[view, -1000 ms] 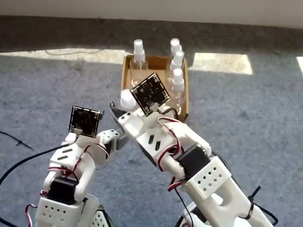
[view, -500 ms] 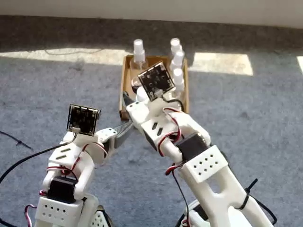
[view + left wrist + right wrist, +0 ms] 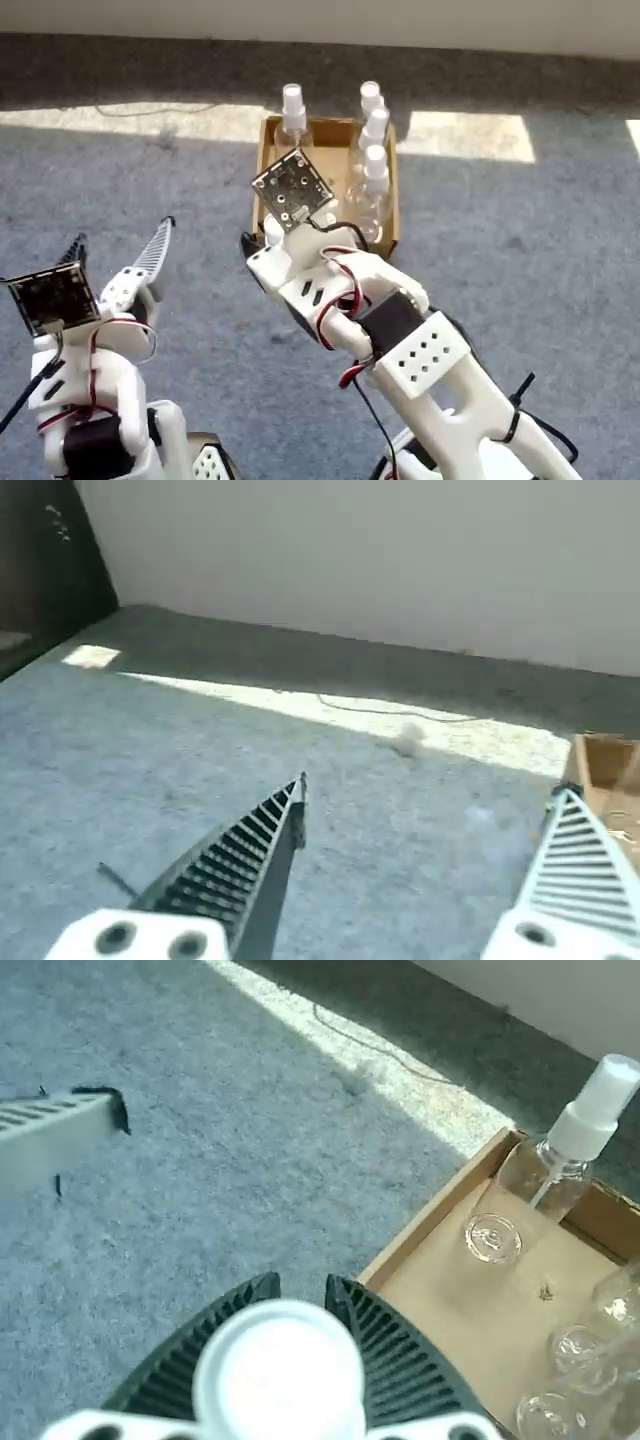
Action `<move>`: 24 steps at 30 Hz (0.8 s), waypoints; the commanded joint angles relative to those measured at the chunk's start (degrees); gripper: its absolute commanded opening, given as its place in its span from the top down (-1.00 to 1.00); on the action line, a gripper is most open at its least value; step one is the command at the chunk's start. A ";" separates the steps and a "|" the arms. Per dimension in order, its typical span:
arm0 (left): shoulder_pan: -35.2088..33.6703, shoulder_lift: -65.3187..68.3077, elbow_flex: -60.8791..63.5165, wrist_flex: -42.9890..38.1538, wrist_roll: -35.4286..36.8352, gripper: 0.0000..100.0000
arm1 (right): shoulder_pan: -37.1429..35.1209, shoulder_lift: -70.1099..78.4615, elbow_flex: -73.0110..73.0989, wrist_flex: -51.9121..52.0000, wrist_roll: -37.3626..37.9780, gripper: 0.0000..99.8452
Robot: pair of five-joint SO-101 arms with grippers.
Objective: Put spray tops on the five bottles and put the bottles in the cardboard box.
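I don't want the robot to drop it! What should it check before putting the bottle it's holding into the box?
1. Right tool shut on the white-topped plastic spray bottle: ok.
2. Held bottle above the brown cardboard box: not ok, over grey carpet beside the box's edge.
3. Bare spot inside the box: ok.
4. Four clear spray bottles in the box upright: ok.
5. Left tool open, away from the box: ok.

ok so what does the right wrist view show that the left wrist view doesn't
Right wrist view: the right claw shut on a white spray top, and a capped bottle standing upright. Left wrist view: the left claw open, both fingers in frame. Both: the cardboard box, the grey carpet and a sunlit strip across it.
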 commanded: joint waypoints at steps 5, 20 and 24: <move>-7.69 2.07 1.89 -1.05 -3.69 0.33 | 2.59 -0.48 -0.04 -0.22 0.18 0.99; -5.49 1.89 10.07 -0.88 -3.60 0.33 | 1.45 -0.48 8.48 -7.52 0.18 0.99; -5.14 1.89 10.59 -0.88 -3.69 0.33 | 0.04 -0.48 10.33 -9.36 0.18 0.88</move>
